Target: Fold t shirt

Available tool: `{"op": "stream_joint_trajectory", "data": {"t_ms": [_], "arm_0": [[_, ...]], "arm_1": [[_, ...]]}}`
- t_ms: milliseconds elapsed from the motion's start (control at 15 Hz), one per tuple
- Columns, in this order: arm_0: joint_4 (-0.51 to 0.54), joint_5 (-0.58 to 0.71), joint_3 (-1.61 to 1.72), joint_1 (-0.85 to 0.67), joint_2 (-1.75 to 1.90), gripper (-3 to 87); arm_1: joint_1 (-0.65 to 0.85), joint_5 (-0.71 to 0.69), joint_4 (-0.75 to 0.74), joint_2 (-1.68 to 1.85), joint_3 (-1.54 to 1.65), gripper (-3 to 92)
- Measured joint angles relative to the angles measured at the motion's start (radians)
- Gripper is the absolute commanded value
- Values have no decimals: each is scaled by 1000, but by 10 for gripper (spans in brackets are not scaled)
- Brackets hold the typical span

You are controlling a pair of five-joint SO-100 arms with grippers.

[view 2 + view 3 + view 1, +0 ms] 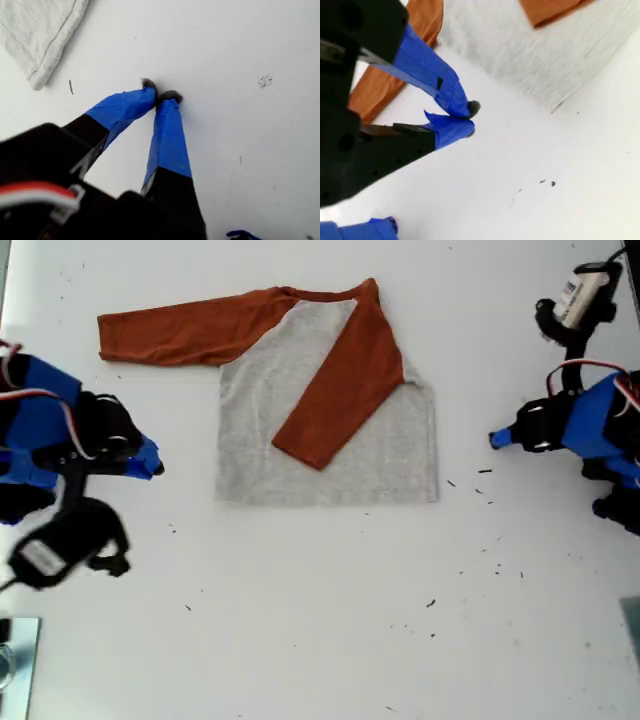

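White, smooth tabletop lies under my first gripper and my second gripper, both clenched empty; the soft heather-grey t shirt lies flat between them.

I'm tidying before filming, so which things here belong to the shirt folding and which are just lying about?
Job: t shirt, my first hand, my second hand.
Lying about: dark specks, shiny object at exterior view's lower left edge.
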Motion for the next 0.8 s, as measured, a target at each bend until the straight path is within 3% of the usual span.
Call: {"op": "stream_joint_trajectory", "data": {"t_ms": [133,200,267,333,600,800], "arm_0": [[18,-2,-35,-44,-48,5],[28,18,-34,-117,-26,206],[38,95,-20,-222,14,300],[60,160,0,-344,49,331],[64,561,8,-959,74,348],[-37,706,48,-1264,-15,342]], "arm_1": [[0,0,-2,29,12,35],[0,0,0,63,26,35],[0,0,14,130,49,35],[0,0,40,204,69,35],[-3,2,84,311,77,35],[-3,2,84,311,77,35]]}}
